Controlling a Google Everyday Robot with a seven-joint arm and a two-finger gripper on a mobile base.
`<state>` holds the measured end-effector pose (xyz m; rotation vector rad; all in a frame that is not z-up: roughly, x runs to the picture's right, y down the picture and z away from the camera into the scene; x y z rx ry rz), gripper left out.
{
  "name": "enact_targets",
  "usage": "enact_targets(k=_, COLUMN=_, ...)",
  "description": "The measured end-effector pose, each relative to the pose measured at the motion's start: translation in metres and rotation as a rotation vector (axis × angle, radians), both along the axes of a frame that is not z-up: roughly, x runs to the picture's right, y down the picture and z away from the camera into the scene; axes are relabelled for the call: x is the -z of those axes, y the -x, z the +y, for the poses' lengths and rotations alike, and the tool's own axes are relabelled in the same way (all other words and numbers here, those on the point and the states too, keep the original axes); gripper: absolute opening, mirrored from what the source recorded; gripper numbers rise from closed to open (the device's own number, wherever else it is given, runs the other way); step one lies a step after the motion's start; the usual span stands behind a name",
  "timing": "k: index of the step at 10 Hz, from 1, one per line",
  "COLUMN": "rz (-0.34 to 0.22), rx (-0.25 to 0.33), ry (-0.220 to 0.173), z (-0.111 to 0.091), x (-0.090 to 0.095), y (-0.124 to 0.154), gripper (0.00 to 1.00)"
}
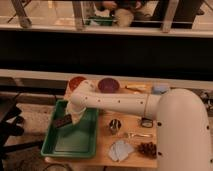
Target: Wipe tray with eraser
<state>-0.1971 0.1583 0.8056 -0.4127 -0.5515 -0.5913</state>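
Behind a light wooden table (pixel 105 141) runs a dark low wall with a pale ledge, and above it are glass panes and metal posts. A seated person (pixel 120 10) shows through the glass, cut off by the top edge.

On the table's left end lies the green tray (pixel 75 142), its long side running away from the camera. The white arm (pixel 120 103) reaches leftward from the robot's bulky body (pixel 182 130) at the right and bends down at the wrist over the tray's far half. The gripper (pixel 71 119) points down into the tray, its fingers closed on the eraser (pixel 61 122). This dark block sticks out to the left of the fingers, tilted, low over the tray floor near the left rim. Whether it touches the floor I cannot tell. The rest of the tray floor is bare.

Beyond the tray stand a reddish bowl (pixel 76 82) and a purple bowl (pixel 108 85), side by side at the far edge. Farther right along that edge lie a yellowish object (pixel 135 88) and a pale blue one (pixel 160 89).

Right of the tray stands a small metal cup (pixel 115 126), with a small dark item (pixel 146 122) beyond it near the robot body. A slim utensil (pixel 137 135) lies just in front of these. At the near edge are a folded grey-blue cloth (pixel 121 149) and a brown knobbly clump (pixel 148 148) beside it.
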Motion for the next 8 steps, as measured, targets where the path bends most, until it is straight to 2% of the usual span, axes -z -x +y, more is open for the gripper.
enact_targets(k=2, rz=0.027, rx=0.052, ry=-0.016, z=0.020, x=0.013, y=-0.003, gripper=0.02)
enact_targets(k=5, rz=0.034, rx=0.119, ry=0.013, z=0.053, x=0.020, y=-0.010, gripper=0.02)
enact_targets(k=6, rz=0.027, rx=0.122, ry=0.021, z=0.056, x=0.022, y=-0.011, gripper=0.02)
enact_targets(k=8, rz=0.035, rx=0.088, ry=0.051, z=0.059, x=0.023, y=-0.030, gripper=0.02)
